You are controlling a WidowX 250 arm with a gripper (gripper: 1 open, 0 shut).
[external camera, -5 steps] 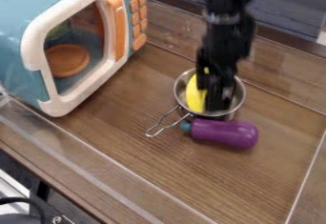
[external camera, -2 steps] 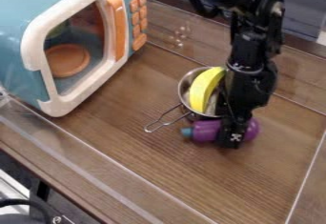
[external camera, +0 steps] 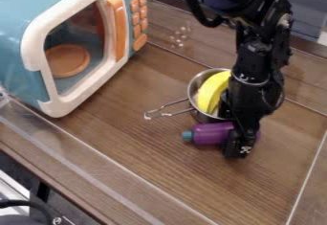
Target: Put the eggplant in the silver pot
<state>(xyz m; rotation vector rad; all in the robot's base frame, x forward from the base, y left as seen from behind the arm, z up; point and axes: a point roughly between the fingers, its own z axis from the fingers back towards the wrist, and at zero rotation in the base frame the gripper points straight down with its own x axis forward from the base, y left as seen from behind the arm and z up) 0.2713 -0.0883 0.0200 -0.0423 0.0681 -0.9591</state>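
- The step in hand looks like the reach for the grasp: the black hand (external camera: pixel 242 141) points straight down over the eggplant (external camera: pixel 212 134), with nothing lifted yet.
- The hand's fingers stand apart, at their widest, and reach down around the right half of the eggplant; whether they touch it cannot be told.
- The eggplant lies on its side on the wooden table (external camera: pixel 102 143), its green stem end pointing left. Only its left part shows; the hand hides the rest.
- The pot (external camera: pixel 200 87) sits just behind the eggplant, close to it or touching. Its thin wire handle reaches left across the table.
- A yellow toy (external camera: pixel 213 90) stands inside the pot and takes up much of the room.
- A toy microwave (external camera: pixel 71 37) stands well apart at the back left, out of the way.
- Next, in my judgement, the fingers must close on the eggplant, lift it clear of the rim, carry it the short way back and let go over the pot, beside or on top of the yellow toy.
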